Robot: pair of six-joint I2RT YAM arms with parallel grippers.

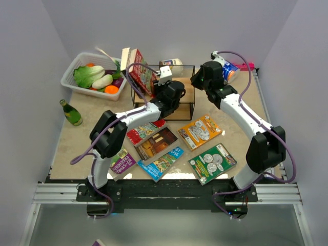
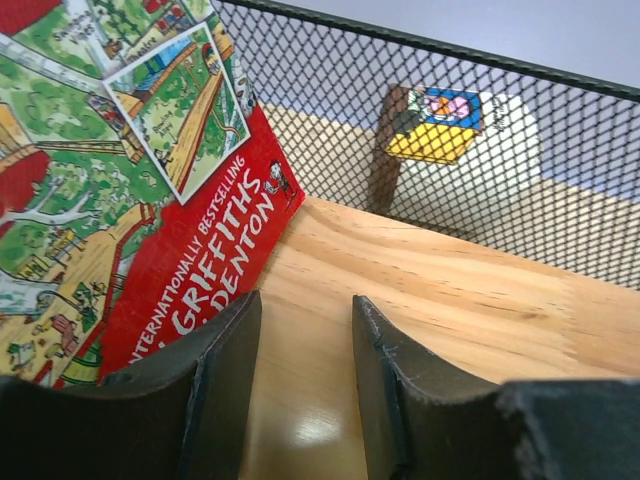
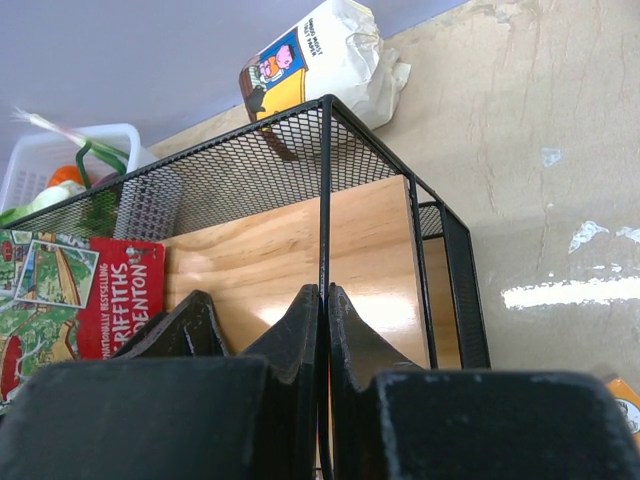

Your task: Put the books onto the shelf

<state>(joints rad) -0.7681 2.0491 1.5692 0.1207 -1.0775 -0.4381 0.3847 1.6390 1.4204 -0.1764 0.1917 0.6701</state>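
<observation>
Red book point(image 2: 150, 200) leans tilted at the left end of the shelf point(image 1: 187, 97), its lower edge on the wooden board. The left tool point(image 2: 305, 310) is inside the shelf just beside it, jaws apart with nothing between them. The right tool point(image 3: 323, 295) is clamped on the shelf's thin black frame bar. Six more books point(image 1: 200, 131) lie flat on the worktop point(image 1: 77, 143) before the shelf.

Shelf point(image 1: 187, 97): black mesh frame, wooden board.
Red book point(image 1: 140, 77): leaning inside shelf, left end.
Orange book point(image 1: 200, 131): flat on bench.
Green book point(image 1: 211, 163): flat on bench.
</observation>
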